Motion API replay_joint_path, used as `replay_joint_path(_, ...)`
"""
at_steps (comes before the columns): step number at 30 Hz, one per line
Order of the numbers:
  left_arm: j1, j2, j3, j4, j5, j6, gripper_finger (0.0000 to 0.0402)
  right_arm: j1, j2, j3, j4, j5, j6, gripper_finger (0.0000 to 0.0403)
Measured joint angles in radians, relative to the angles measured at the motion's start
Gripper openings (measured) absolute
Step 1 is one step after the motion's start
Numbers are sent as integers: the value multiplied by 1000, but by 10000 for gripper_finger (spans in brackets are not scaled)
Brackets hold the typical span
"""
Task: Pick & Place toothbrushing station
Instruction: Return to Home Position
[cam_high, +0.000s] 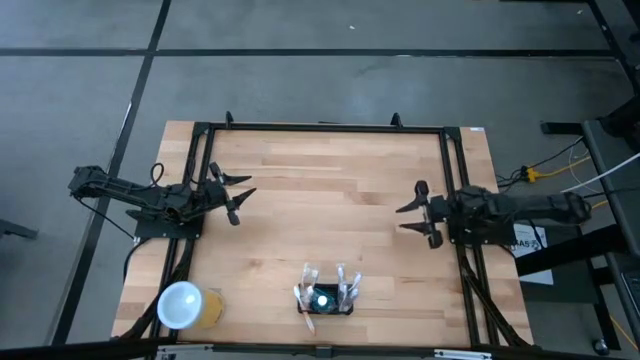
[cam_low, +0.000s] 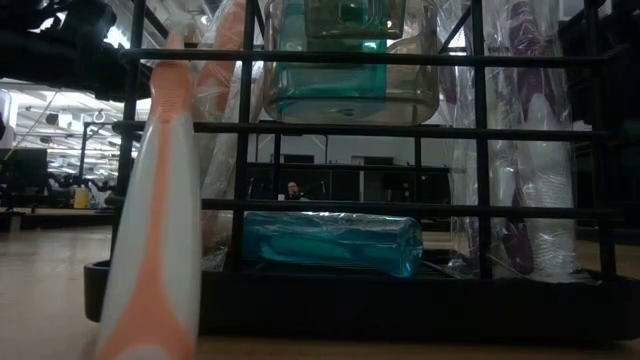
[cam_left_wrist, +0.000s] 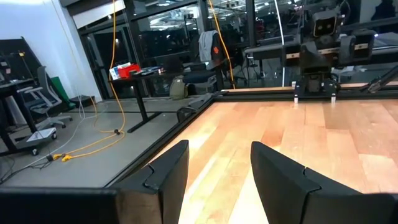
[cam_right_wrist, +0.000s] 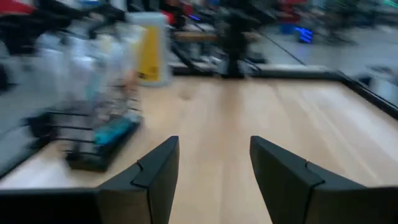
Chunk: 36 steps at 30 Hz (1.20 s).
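both spread, left fingers and right fingers hover at opposite table sides, apart from the toothbrushing station.

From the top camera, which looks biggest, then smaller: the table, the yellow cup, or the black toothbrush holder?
1. The wooden table, by far the biggest.
2. The yellow cup and the black holder look about the same from above, so I won't rank them.

Both arms are stretched level, wrists straight. The left gripper is partly opened, its fingers set apart. Well ahead of its fingertips, the right gripper is faced, likewise opened.
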Motion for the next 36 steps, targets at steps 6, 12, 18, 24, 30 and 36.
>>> replay_joint_path(6,0,0,0,0,0,0,169,-43,-91,0,-1,-95,-57,200)
replay_joint_path(12,0,0,0,0,0,0,169,-34,-100,0,-17,52,20,200)
replay_joint_path(18,0,0,0,0,0,0,169,-35,15,0,-17,231,109,200)
replay_joint_path(24,0,0,0,0,0,0,169,-34,47,0,-17,235,100,200)
replay_joint_path(30,0,0,0,0,0,0,169,-34,47,0,-15,235,99,200)
replay_joint_path(36,17,-163,-7,-157,31,-38,169,-34,47,0,-16,235,99,200)
